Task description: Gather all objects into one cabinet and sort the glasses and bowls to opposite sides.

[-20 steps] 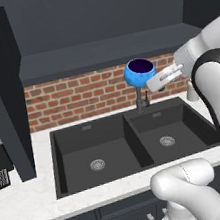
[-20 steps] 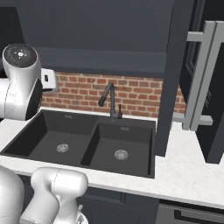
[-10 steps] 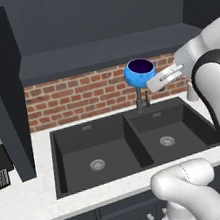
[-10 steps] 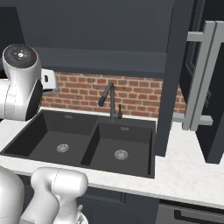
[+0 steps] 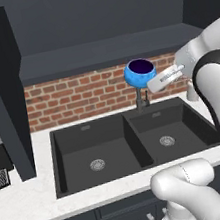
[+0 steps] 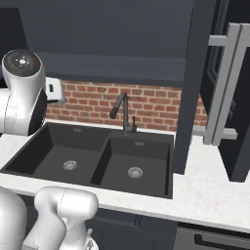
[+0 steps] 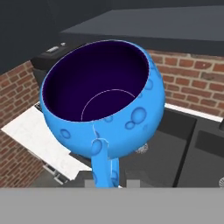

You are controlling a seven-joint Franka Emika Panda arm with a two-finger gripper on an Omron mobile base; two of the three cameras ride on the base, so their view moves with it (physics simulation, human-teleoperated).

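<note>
End effector point(image 5: 150, 83) (closed) around blue cup point(image 5: 139, 73)

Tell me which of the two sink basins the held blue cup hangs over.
The right basin, nearest the arm: the blue cup, held by the end effector, hangs well in front of the faucet at its back edge; the left basin sits aside.

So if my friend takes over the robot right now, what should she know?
End effector: shut on the blue cup, holding it by its handle in the air, above the sink and well in front of the faucet. The cup sits upright, mouth up, and looks empty inside.
Done: this one cup is picked up.
Left: carry it to the cabinet and set it on the glasses' side. The mug, the other cup and the bowl are out of sight from here, so check where they stand before going on.
A tall dark door with a pale bar handle stands at the right of the sink.
</note>
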